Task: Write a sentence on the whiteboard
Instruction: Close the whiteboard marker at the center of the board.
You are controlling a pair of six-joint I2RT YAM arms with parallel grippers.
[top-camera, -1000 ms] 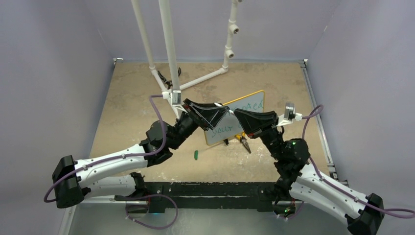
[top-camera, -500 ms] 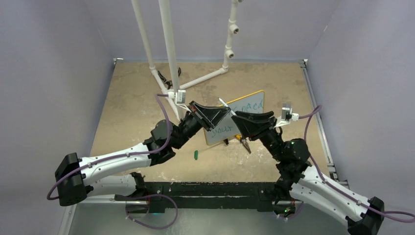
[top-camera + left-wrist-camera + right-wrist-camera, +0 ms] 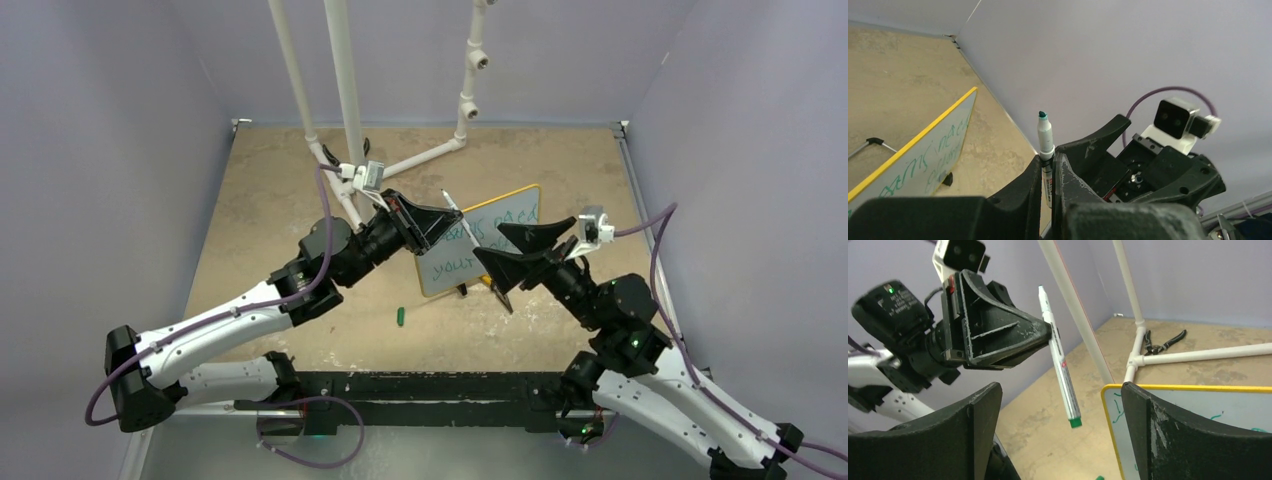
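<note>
The whiteboard [image 3: 516, 211] with its yellow rim stands tilted on small black feet at mid-table. Green lettering, the sentence [image 3: 457, 263], runs across it, partly hidden by the arms. My left gripper [image 3: 443, 214] is shut on a white marker [image 3: 456, 217] just left of the board, its green tip [image 3: 1042, 115] bare and pointing up. In the right wrist view the marker [image 3: 1061, 362] hangs from the left gripper [image 3: 1044, 333] beside the whiteboard [image 3: 1198, 407]. My right gripper [image 3: 507, 249] is open in front of the board, holding nothing, with the marker off its fingertips.
A green marker cap [image 3: 400, 317] lies on the table in front of the board. Pliers [image 3: 500, 294] lie near the board's foot. A white pipe frame [image 3: 346, 100] rises at the back, with black pliers [image 3: 343, 156] at its base. Walls enclose the table.
The right gripper opened and let go of the marker. The left gripper shut on the marker.
</note>
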